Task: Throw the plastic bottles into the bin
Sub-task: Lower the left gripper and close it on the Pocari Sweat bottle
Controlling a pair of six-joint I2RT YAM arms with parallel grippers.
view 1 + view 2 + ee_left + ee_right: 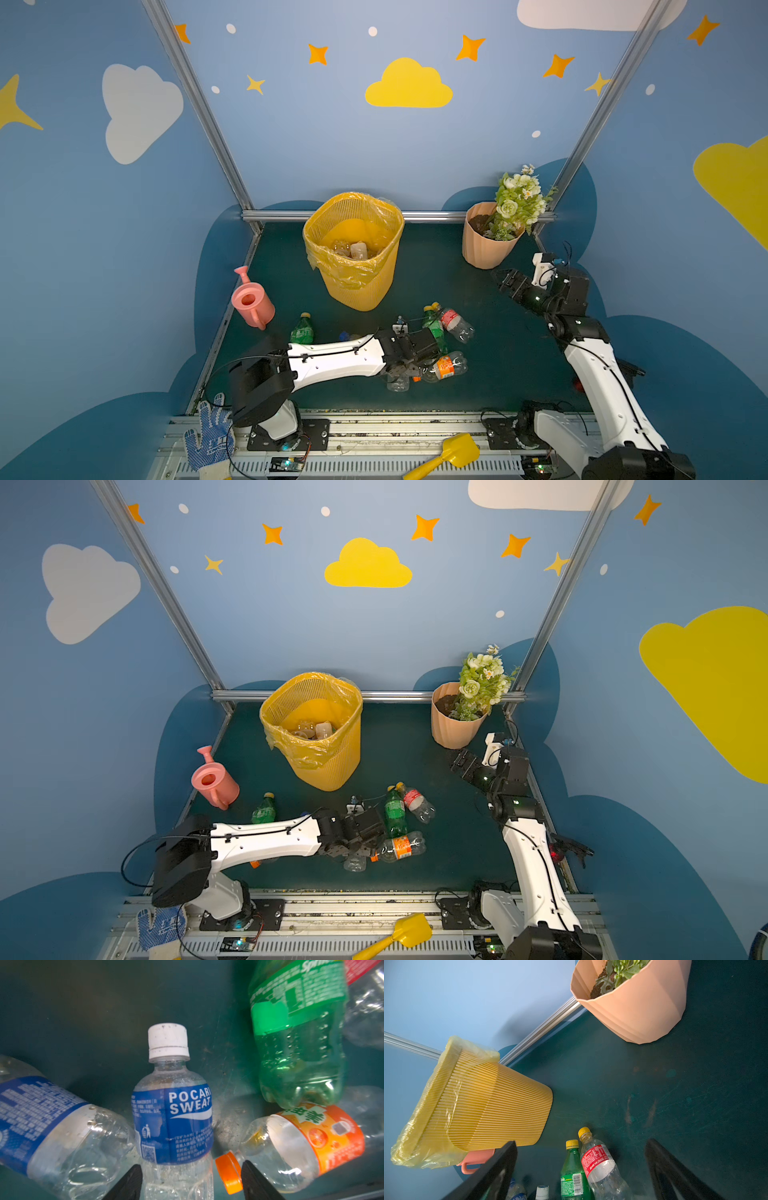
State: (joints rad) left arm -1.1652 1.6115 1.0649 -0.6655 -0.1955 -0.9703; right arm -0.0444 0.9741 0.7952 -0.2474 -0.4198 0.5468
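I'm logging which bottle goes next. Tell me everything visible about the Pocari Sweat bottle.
The Pocari Sweat bottle is small, clear thin plastic with a white screw cap and a blue wrap label printed white. It looks empty, droplets inside, and seems to lie on the dark green table between the fingers of the open left hand. A blue-labelled bottle seems to touch its side.

A pink watering can (251, 301) stands upright at nine o'clock on the dark green mat (490, 365), its spout tipped toward eleven. At two o'clock sits a peach ribbed flower pot (484, 249) filled with soil and white and green flowers (519, 201). Off the mat, on the front rail, a blue-dotted glove (210, 436) lies at seven o'clock and a yellow scoop (451, 455) at five.
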